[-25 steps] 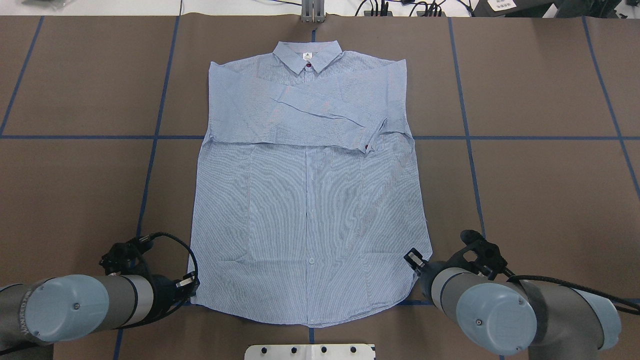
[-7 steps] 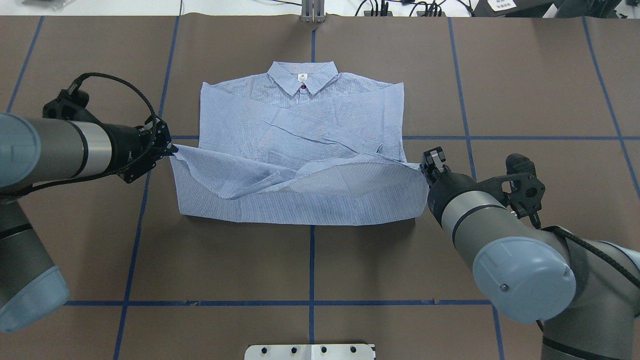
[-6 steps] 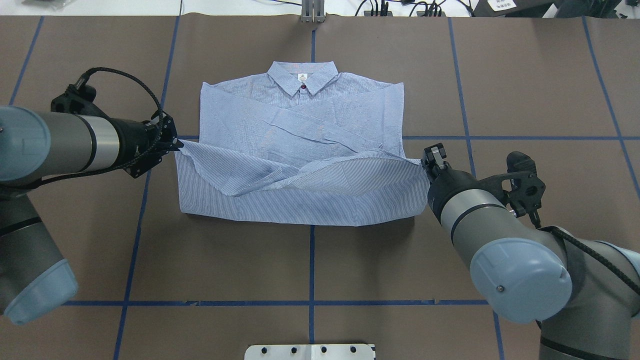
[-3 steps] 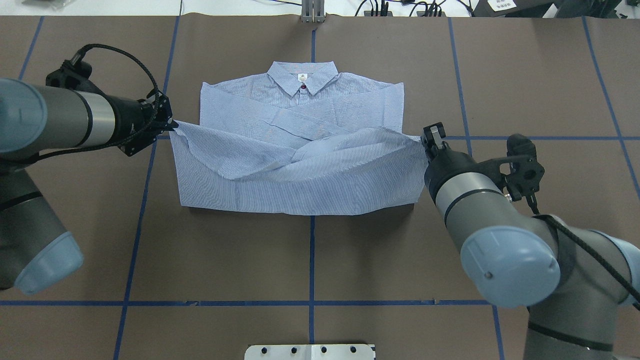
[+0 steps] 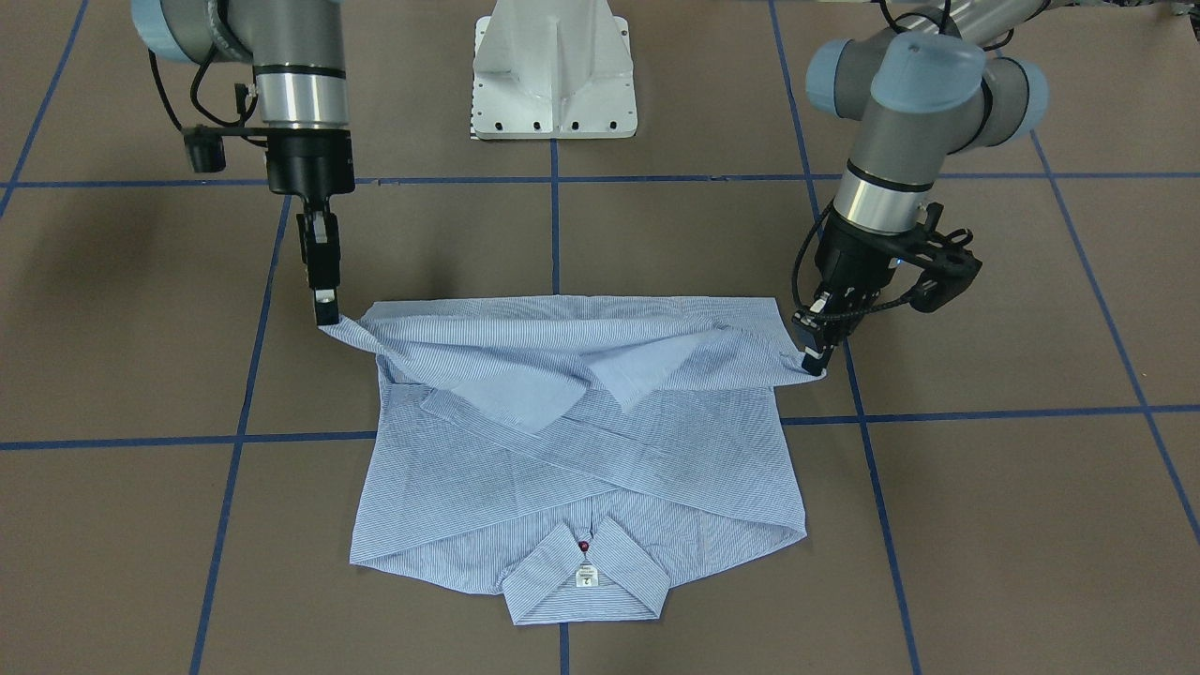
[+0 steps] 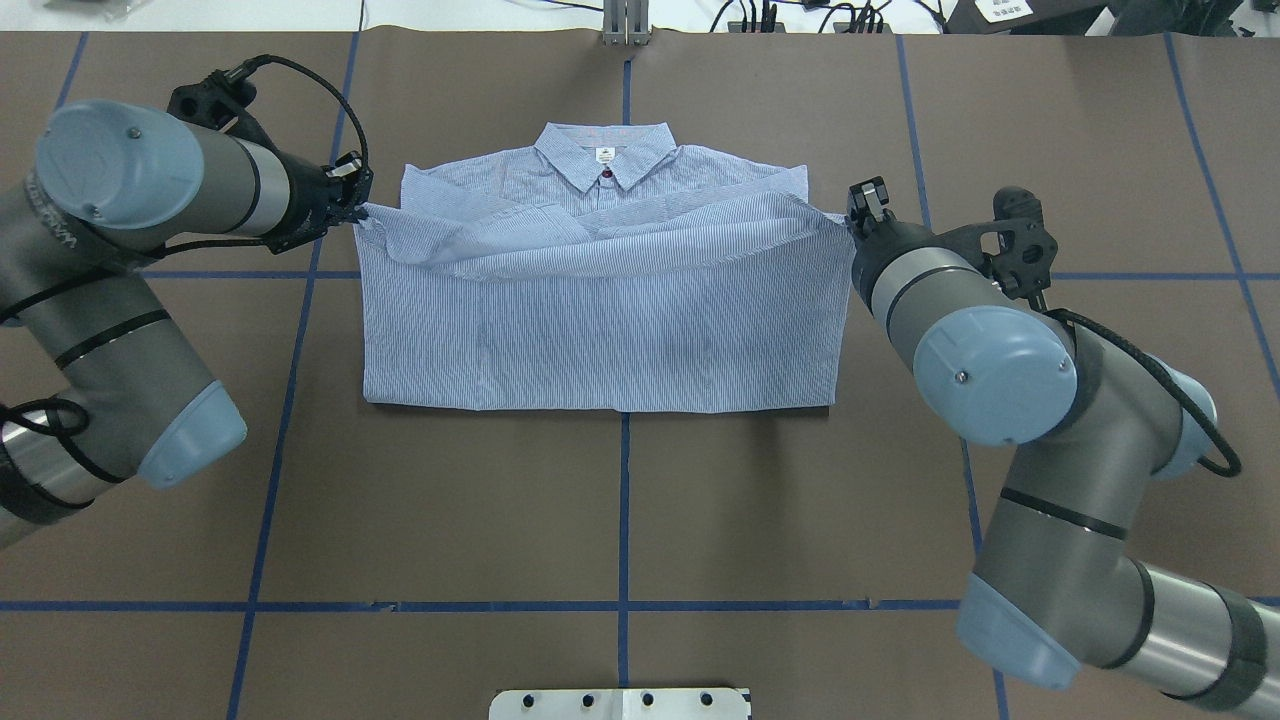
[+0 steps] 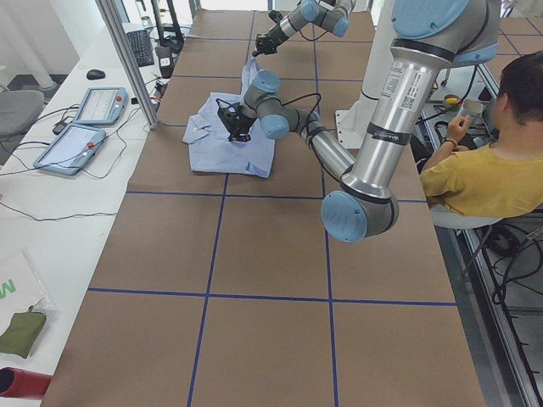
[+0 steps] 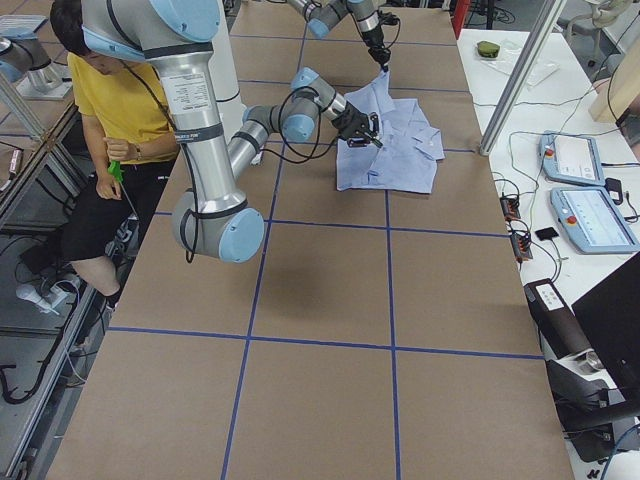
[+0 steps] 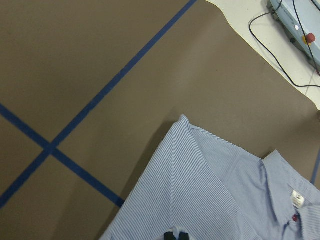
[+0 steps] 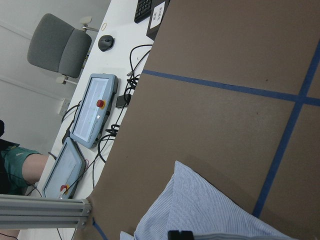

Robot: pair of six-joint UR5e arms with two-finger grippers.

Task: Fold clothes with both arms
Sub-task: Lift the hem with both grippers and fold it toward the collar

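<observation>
- Currently, the shirt (image 6: 600, 320) lies at the middle of the table (image 6: 620, 520), front up. Its collar (image 6: 603, 160) points away from the robot, and its lower half is doubled over toward the collar.
- The left gripper (image 6: 358, 205) is clamped on one hem (image 6: 600, 235) corner at the shirt's left side. The right gripper (image 6: 850, 215) is clamped on the opposite corner. Both hold the cloth well above the table.
- Handling, as judged: the fabric is light, thin and limp. It sags between the two grip points and has no stiffness of its own.
- It should stand a firm pinch, but an uneven pull would probably skew the fold or drag the lower layer.
- Hold points: the outer hem corners, as now, keep the edge taut and straight. A hold near the middle would let the corners droop.
- Change over 3.6 s: the shirt then lay at full length, with the grippers at the hem corners close to the robot.
- Change over 0.4 s: the hem then crossed mid-chest. It now lies along the shoulder line, just short of the collar.
- The fold crease has shifted slightly away from the robot, and the collar has not moved.
</observation>
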